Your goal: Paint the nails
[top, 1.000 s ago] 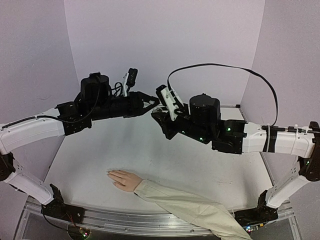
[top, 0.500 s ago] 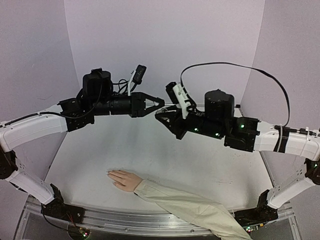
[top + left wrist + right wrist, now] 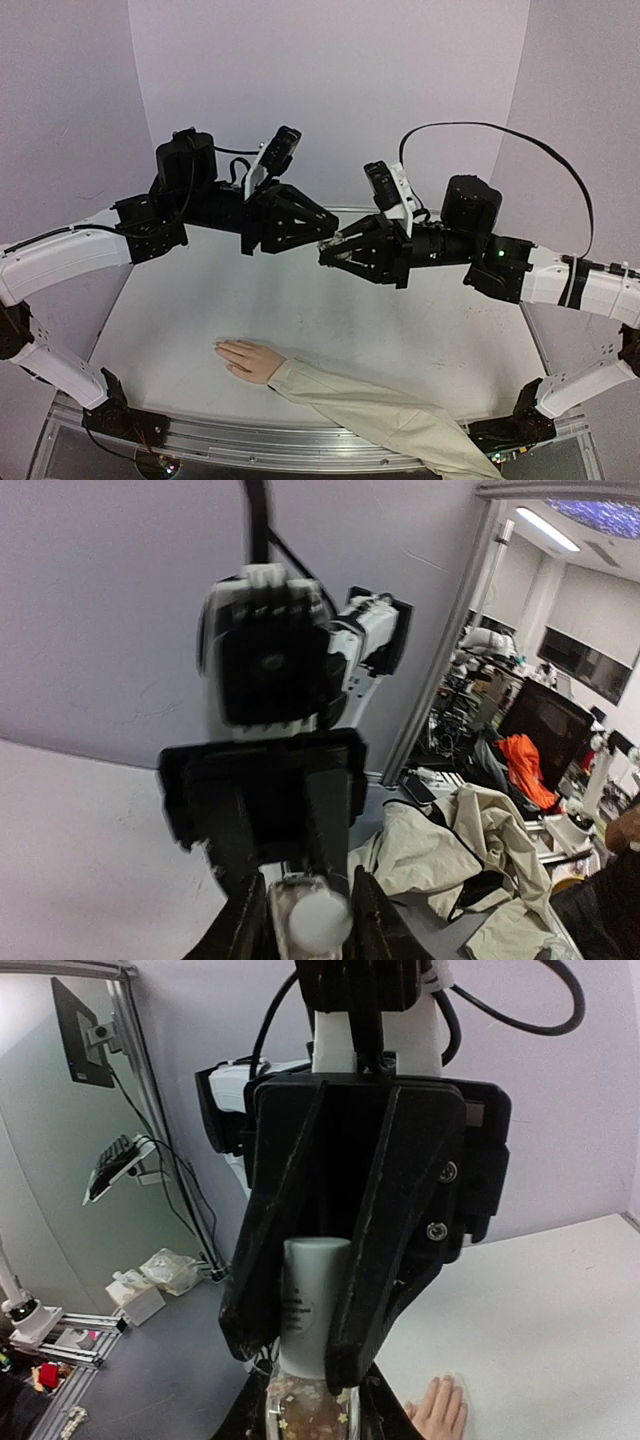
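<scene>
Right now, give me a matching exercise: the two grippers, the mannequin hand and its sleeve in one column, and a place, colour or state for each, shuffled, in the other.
1. left gripper
2. right gripper
3. mannequin hand
4. sleeve

A. beige
B. shut on the bottle
C. lying flat on the table
D. shut on the white cap

Pairs: 1-D, 2-B, 3-C, 4-A

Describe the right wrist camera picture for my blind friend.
The left gripper clamps the white cap of a small clear bottle flecked with glitter, which the right gripper holds from below. A pale mannequin hand lies on the white table at the lower right.
</scene>
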Controlling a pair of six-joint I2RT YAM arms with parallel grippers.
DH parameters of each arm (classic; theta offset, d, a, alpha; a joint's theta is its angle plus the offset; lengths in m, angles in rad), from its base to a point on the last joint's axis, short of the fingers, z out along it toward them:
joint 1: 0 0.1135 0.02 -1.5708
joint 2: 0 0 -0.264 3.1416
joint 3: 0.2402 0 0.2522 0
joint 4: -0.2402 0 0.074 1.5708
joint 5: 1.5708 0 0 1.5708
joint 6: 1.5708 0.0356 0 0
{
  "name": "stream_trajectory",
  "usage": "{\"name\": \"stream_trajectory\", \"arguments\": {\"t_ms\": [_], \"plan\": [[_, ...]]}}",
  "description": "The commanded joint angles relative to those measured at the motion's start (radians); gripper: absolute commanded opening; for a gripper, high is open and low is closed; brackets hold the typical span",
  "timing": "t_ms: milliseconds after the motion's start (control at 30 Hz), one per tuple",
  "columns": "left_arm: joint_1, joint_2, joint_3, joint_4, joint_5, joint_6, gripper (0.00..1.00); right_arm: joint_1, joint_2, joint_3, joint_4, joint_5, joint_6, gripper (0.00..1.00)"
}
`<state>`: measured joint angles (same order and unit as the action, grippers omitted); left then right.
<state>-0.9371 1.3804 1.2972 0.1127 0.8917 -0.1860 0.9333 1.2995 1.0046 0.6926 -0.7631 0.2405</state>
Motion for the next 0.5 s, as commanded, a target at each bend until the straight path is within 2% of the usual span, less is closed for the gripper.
{"name": "stream_trajectory", "arguments": {"t_ms": [0,100,200,367,467], "plan": [[0.049,-0.087,-0.055,-0.004,-0.211,-0.131,0.43,-0.013,-0.101,-0.011,0.039,0.179,-0.117,0.00],[0.050,-0.154,-0.112,-0.058,-0.423,-0.210,0.68,-0.013,-0.089,0.003,-0.044,0.411,-0.168,0.00],[0.050,-0.182,-0.137,-0.127,-0.548,-0.300,0.79,-0.012,-0.052,0.033,-0.101,0.586,-0.203,0.00],[0.049,-0.164,-0.131,-0.140,-0.591,-0.428,0.83,0.016,0.038,0.087,-0.125,0.826,-0.232,0.00],[0.047,-0.139,-0.119,-0.139,-0.634,-0.477,0.76,0.048,0.082,0.120,-0.125,0.941,-0.233,0.00]]}}
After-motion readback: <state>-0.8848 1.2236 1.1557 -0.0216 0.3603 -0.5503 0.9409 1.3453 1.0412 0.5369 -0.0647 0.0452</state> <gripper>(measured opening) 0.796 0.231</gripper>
